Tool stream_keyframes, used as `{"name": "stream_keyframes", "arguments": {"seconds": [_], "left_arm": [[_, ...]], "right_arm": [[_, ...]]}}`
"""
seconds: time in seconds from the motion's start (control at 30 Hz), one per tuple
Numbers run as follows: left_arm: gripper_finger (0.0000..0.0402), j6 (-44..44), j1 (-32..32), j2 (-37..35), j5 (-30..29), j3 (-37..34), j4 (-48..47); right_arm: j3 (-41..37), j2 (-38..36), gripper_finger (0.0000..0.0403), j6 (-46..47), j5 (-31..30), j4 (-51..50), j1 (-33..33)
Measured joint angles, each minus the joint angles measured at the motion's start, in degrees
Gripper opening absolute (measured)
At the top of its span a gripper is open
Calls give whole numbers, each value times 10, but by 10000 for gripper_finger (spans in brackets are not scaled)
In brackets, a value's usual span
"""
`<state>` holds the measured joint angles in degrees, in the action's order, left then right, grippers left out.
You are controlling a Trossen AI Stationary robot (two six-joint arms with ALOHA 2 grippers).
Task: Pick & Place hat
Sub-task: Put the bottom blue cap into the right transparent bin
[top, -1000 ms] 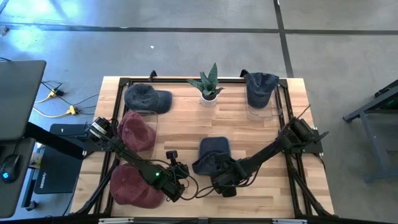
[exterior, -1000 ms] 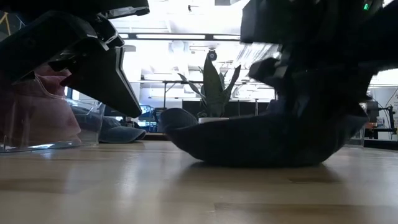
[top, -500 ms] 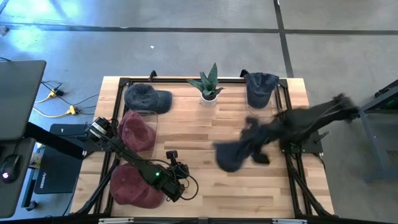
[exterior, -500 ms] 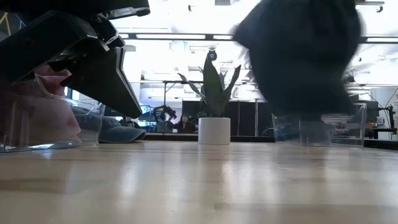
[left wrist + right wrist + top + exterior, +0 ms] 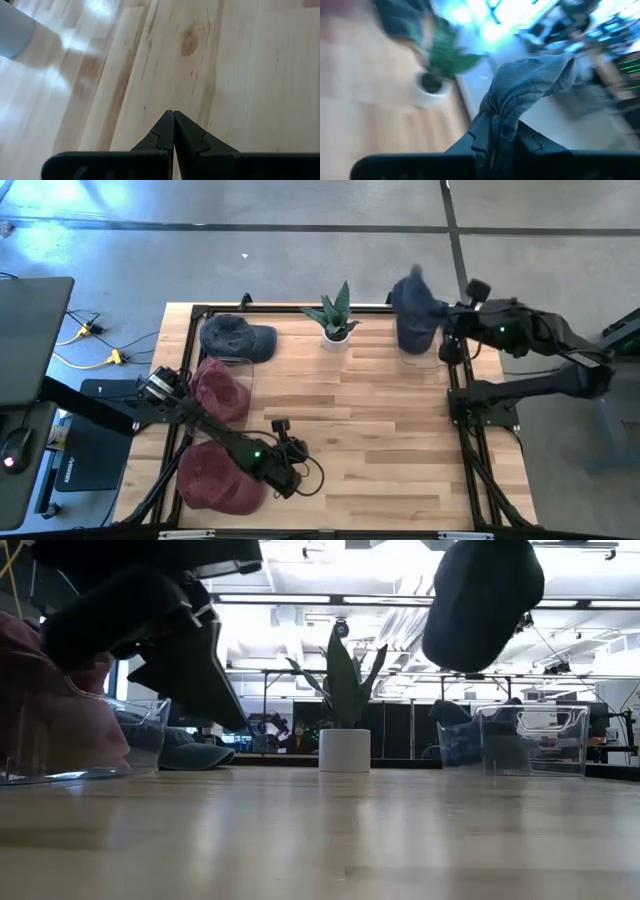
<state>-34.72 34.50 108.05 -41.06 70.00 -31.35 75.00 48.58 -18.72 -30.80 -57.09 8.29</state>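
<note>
Right tool (image 5: 495,145) clenched on blue hat (image 5: 530,85) above clear bin (image 5: 530,740), left tool (image 5: 173,131) clenched empty.

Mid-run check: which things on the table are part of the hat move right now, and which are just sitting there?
In the job:
- blue hat pinched in the right hand, up over the far right corner
- clear bin under it, with another blue hat inside

Lying about:
- potted plant
- blue cap at far left
- two red hats
- left hand, shut, low over bare wood

The hat (image 5: 415,305) hangs apparently above the far-right bin (image 5: 530,740), right of the plant (image 5: 336,317).
</note>
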Motion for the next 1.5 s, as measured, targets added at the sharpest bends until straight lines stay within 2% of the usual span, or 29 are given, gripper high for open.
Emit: {"name": "stream_keyframes", "arguments": {"seconds": [0.1,0.3,0.37,0.47,0.6,0.77,0.9,0.97,1.03,1.23,1.37,1.5], "left_arm": [[0,0,-8,0,20,0,4],[0,0,-11,0,36,0,4],[0,0,-11,0,44,0,4],[0,0,-10,0,45,0,4],[0,1,-10,0,46,0,4],[0,2,-11,0,46,0,4],[0,2,-11,0,45,0,5],[0,2,-11,0,45,0,5],[0,2,-11,0,47,0,4],[0,2,-11,6,53,0,2],[0,2,-11,6,58,0,3],[0,3,-11,6,58,0,4]], "right_arm": [[0,5,33,-83,-14,4,42],[-24,18,22,-153,62,-6,127],[-50,18,24,-173,69,-8,142],[-87,21,33,-196,44,-8,155],[-112,19,26,-236,11,-3,161],[-106,14,23,-279,-33,36,161],[-102,9,37,-314,-62,70,162],[-102,9,37,-325,-62,66,168],[-102,10,30,-316,-46,56,178],[-102,13,26,-264,75,13,197],[-102,13,44,-247,104,-18,198],[-102,13,30,-242,123,-40,197]]}}
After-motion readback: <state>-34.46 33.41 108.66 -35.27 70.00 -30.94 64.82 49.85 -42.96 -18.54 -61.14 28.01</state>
